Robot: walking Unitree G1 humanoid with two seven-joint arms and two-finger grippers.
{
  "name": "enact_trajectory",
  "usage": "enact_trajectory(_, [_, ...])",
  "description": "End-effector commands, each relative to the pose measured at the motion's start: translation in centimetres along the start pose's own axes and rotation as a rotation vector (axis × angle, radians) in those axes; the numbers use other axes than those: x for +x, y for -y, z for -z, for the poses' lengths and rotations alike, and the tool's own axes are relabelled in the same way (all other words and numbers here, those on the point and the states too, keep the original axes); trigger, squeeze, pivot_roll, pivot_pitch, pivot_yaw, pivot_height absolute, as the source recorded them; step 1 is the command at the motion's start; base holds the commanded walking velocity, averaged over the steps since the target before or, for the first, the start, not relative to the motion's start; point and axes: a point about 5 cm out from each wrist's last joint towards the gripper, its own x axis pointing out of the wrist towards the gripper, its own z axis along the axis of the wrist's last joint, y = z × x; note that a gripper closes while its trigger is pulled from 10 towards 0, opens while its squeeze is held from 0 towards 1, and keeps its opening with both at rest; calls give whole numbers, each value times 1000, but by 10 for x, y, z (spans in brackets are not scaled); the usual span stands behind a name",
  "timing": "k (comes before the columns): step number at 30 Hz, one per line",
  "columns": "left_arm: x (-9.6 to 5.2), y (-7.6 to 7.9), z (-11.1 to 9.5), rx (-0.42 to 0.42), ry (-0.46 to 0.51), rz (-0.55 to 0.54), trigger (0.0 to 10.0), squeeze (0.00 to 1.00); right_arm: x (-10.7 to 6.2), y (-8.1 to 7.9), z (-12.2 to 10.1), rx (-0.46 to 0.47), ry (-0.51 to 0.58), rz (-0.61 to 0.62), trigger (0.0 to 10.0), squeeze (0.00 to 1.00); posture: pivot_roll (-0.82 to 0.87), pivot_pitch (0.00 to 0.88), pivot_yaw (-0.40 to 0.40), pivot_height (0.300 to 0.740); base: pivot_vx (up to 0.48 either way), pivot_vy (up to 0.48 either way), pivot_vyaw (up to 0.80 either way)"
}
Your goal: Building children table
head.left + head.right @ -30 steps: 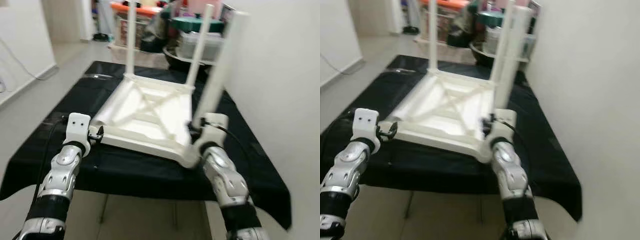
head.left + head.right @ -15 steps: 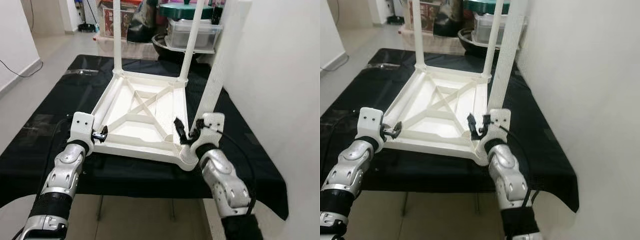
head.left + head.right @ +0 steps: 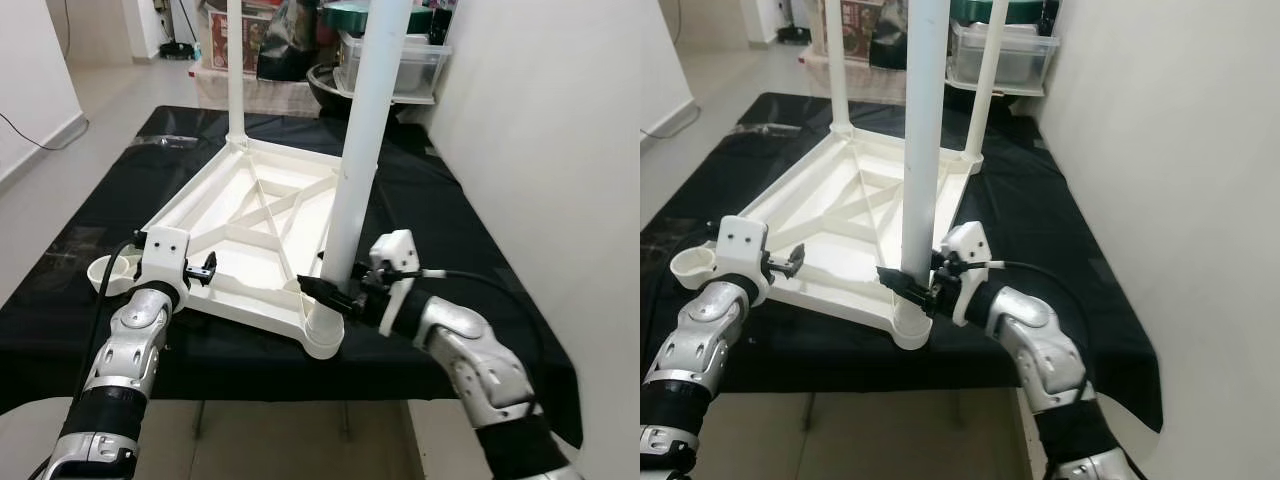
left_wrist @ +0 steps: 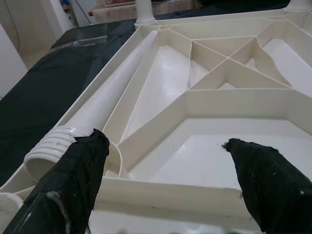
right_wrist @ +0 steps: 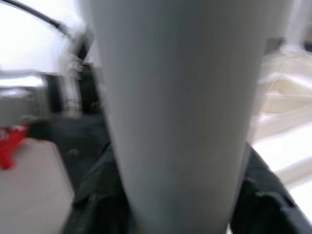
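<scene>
On my left, my left gripper point(image 3: 208, 269) sits at the near-left corner of the upturned table top point(image 3: 262, 225), which lies underside-up on the black cloth point(image 3: 100, 215) so that its leg sockets face the ceiling. My left fingers point(image 4: 73, 168) are spread, side by side over the near rim, and I cannot tell that they pinch it; I judge they are there to steady the frame against twisting. Just beside that corner the empty socket point(image 3: 112, 270) juts out, waiting for its leg, and the loose leg point(image 4: 105, 100) lies along the left channel of the ribbed underside, its threaded end close to my finger, handy for the next fitting.

Further back, two legs already stand upright in the far corners: the far-left leg point(image 3: 235, 70) and the far-right leg point(image 3: 988, 75).

On my right, my right gripper point(image 3: 335, 295) is clamped round the base of the near-right leg point(image 3: 362, 140), just above its socket point(image 3: 322, 335). I hold it low because there the leg meets the socket, and a low grip keeps it plumb while it seats. The leg stands upright in the socket; whether it is fully home I cannot tell.
</scene>
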Motion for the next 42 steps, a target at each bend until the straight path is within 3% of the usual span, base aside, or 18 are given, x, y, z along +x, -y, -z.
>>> enact_trajectory(1, [-2,0,1,8,0,0,10000,0,2,9,15,43,-76,125,0,0,153,0,-126,740,0,0,0])
enact_trajectory(3, [-3,0,2,10,-3,0,10000,0,-4,37,33,123,-161,539,0,0,147,0,-123,740,0,0,0])
enact_trajectory(6, [-3,0,2,10,-3,1,10000,0,-8,42,36,143,-169,614,0,0,147,0,-123,740,0,0,0])
enact_trajectory(9, [-1,4,0,7,0,11,10000,0,-39,54,51,194,-201,997,0,0,144,0,-117,740,0,0,0])
enact_trajectory(12, [-1,5,0,7,1,14,10000,0,-41,45,55,219,-206,1014,0,0,141,0,-113,740,0,0,0])
enact_trajectory(13, [-1,4,1,9,-2,14,10000,0,-28,23,52,235,-189,851,10000,0,139,0,-110,740,0,0,0])
enact_trajectory(17, [-1,3,2,10,-5,14,10000,0,-19,7,40,239,-112,695,10000,0,139,0,-110,740,0,0,0])
enact_trajectory(18, [-1,4,1,11,-5,17,10000,0,-18,6,32,217,-62,664,10000,1000,125,0,-100,740,0,0,0])
enact_trajectory(21, [0,4,1,12,-4,20,10000,0,-18,7,25,189,-27,637,10000,1000,125,0,-100,740,0,0,0])
enact_trajectory(22, [1,5,0,10,-1,21,10000,0,-17,14,10,133,23,547,10000,0,117,0,-102,740,0,0,0])
enact_trajectory(24, [2,6,-1,8,1,20,10000,0,-17,19,-1,95,50,489,10000,0,117,0,-102,740,0,0,0])
enact_trajectory(28, [3,9,-3,1,8,21,10000,0,-27,20,-29,3,120,133,10000,0,129,0,-115,740,0,0,0])
enact_trajectory(35, [0,4,2,6,-1,6,10000,0,-35,16,-17,-25,20,-157,10000,0,142,0,-129,740,0,0,0])
enact_trajectory(36, [0,4,1,4,2,4,10000,0,-30,13,-9,-14,-2,-186,6392,0,148,0,-135,740,0,0,0])
enact_trajectory(37, [0,4,1,4,2,4,10000,0,-30,13,-9,-14,-2,-186,6392,0,148,0,-135,740,0,0,0])
enact_trajectory(38, [1,4,0,3,5,1,10000,0,-25,9,-2,5,-12,-204,549,0,158,0,-143,740,0,0,0])
enact_trajectory(41, [0,3,0,1,7,-6,10000,0,-17,9,11,7,-58,-166,0,0,161,0,-143,740,0,0,0])
enact_trajectory(42, [0,3,1,2,4,-6,10000,0,-12,20,22,13,-122,3,0,0,161,0,-143,740,0,0,0])
